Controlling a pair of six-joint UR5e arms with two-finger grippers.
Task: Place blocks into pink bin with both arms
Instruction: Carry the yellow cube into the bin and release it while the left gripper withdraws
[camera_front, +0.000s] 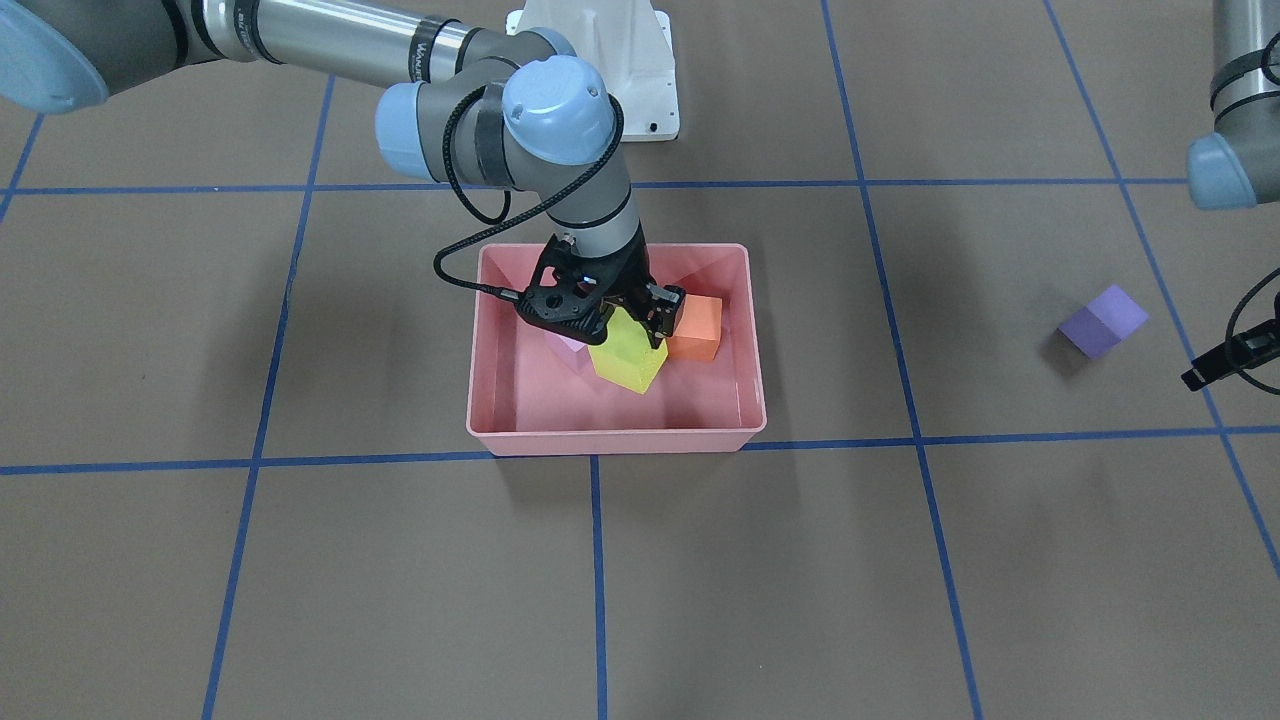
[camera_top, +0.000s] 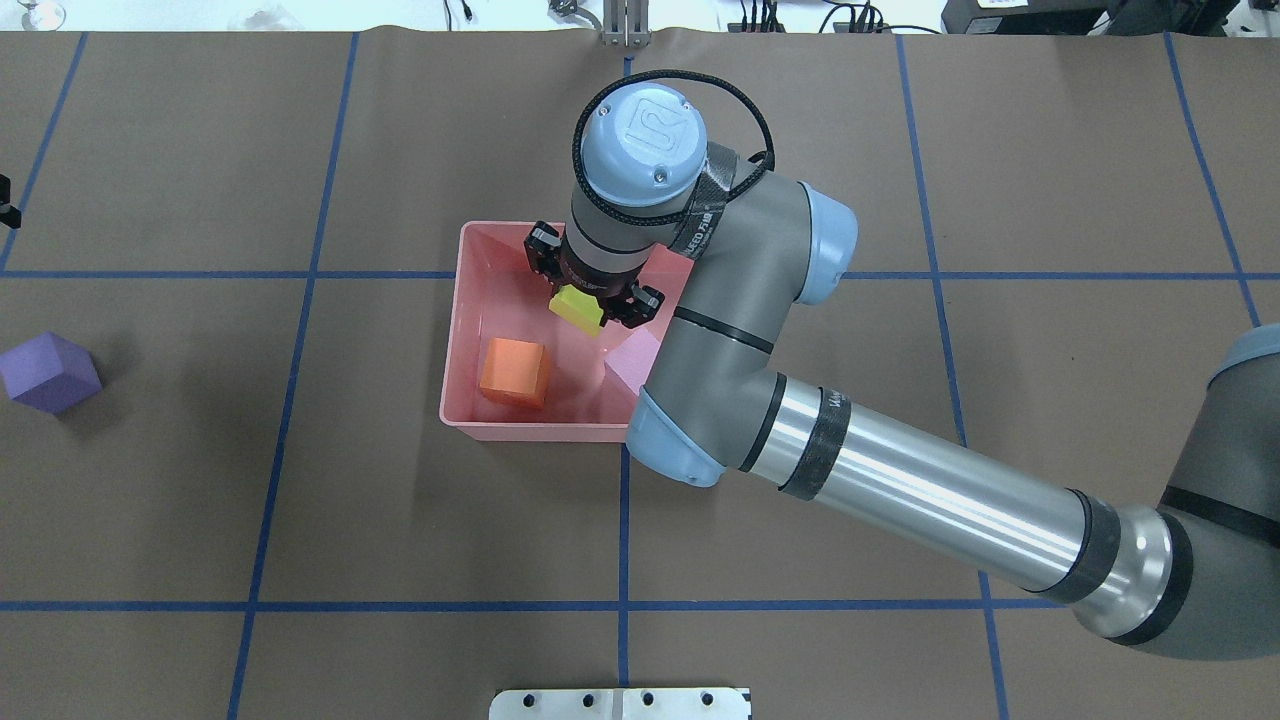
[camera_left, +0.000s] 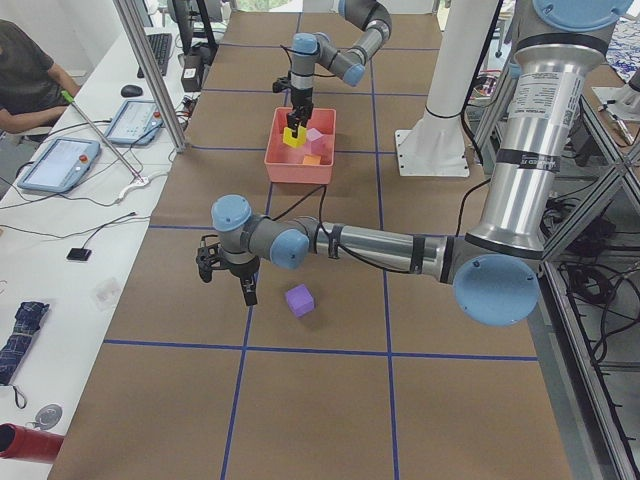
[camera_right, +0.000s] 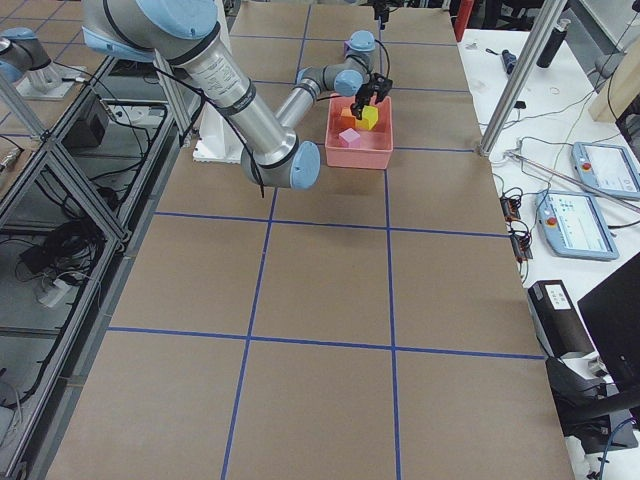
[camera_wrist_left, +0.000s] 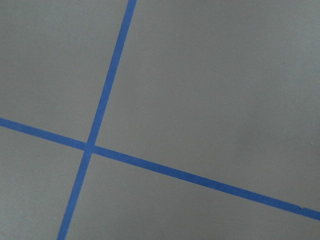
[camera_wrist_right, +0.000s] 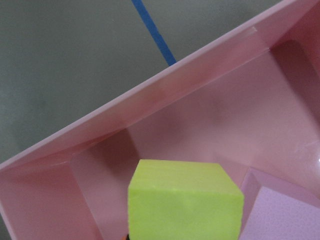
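Directly beneath our right gripper (camera_front: 625, 325), which we see pinching the yellow block (camera_front: 625, 362) aloft, lies the floor of the pink bin (camera_front: 610, 440), with the orange block (camera_front: 695, 330) and light pink block (camera_front: 565, 352) resting just beside.

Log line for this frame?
right gripper: shut on yellow block, over pink bin | in bin: orange block, pink block | purple block: on table

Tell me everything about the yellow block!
The yellow block is a small matte cube, bright lemon yellow, and it looks like foam. The right claw pinches it on two opposite sides. It hangs tilted, one corner pointing down, over the floor of the pink bin, near the pink block and the orange block. It doesn't touch the floor.
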